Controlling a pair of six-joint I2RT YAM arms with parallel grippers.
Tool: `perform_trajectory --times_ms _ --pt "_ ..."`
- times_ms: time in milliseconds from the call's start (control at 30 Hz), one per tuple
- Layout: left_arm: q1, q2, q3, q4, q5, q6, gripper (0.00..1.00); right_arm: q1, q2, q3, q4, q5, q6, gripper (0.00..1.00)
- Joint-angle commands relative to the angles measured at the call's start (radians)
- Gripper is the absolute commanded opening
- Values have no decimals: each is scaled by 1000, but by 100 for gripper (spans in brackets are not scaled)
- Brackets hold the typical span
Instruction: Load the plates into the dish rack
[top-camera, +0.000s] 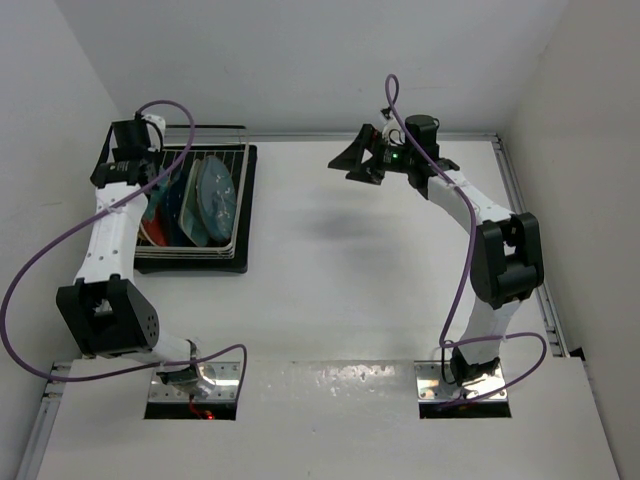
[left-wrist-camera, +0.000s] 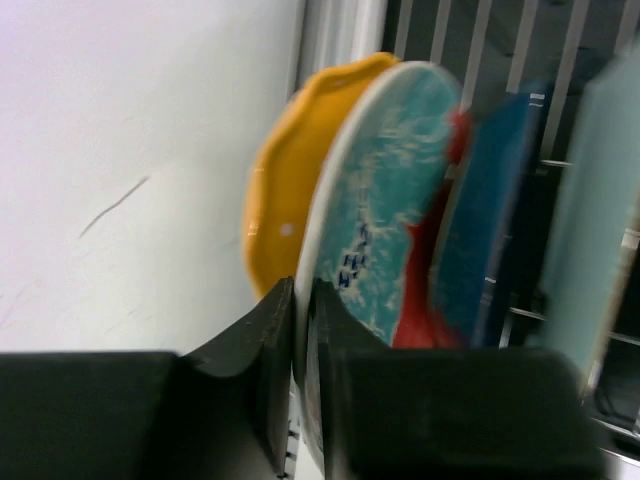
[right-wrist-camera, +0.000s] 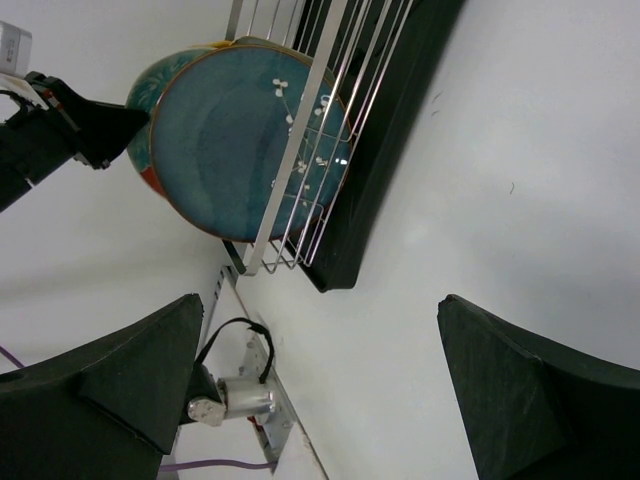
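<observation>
The left claw is pinched narrow on the rim of the red-rimmed plate. That plate stands on edge in the dish rack, between the yellow plate and the dark blue plate. The rack sits at the far left corner of the worktop. The right claw gapes wide and empty near the far edge.

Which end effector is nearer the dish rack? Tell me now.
Left. The left end effector is at the dish rack, closed on the red-rimmed floral plate standing there. The right end effector hangs open above the table, well off to the rack's right.
</observation>
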Motion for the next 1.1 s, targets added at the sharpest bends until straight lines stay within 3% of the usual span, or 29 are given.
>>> perform_trajectory --times_ms 0,133,333,400,533,667,700,767,800,867,1067 --pt "27 -32 -2 97 -127 30 21 7 -35 19 25 -8 -19 100" --pt "27 -23 19 97 -127 39 33 5 -35 14 31 -9 -19 100" --pt "-10 -14 59 73 -127 39 35 7 -45 -1 40 -11 -24 100" --pt "-25 -14 92 58 -127 39 42 2 -50 -4 35 -12 -30 100" --pt "-62 -5 198 -5 -164 30 65 2 -50 -13 23 -11 -38 100" --pt "-82 -5 362 -61 -244 -13 80 -10 -64 -20 -34 12 -67 100" --pt "-82 -5 388 -77 -255 -32 80 -13 -68 -18 -47 55 -87 100" --pt "-82 -28 418 -123 -255 -70 82 -1 -100 6 -239 174 -242 100" --pt "-82 -67 406 -124 -255 -81 82 5 -108 19 -312 289 -322 100" --pt "-82 -124 360 -136 -237 -119 82 11 -142 14 -380 348 -404 100" --pt "-82 -490 -77 -136 36 -6 82 -16 -267 -123 -377 550 -452 100"
